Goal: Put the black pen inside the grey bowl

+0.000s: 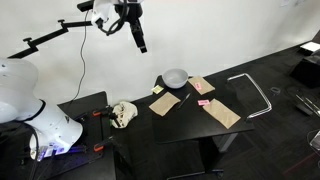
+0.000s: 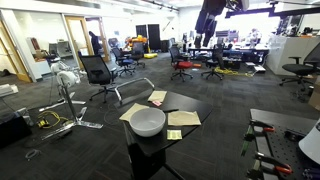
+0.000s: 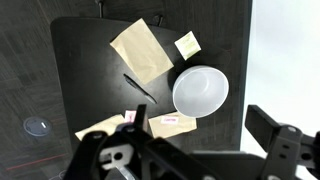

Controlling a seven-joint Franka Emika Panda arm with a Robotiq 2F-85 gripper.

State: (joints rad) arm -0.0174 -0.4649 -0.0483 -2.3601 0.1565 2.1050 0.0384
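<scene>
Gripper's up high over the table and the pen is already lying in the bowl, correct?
Not quite. The pen is not in the bowl. The wrist view shows it lying on the table beside the bowl, which is empty. The gripper is indeed high over the table.

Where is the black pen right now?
In the wrist view, the black pen lies on the dark table, just left of the grey bowl and below the big tan paper.
</scene>
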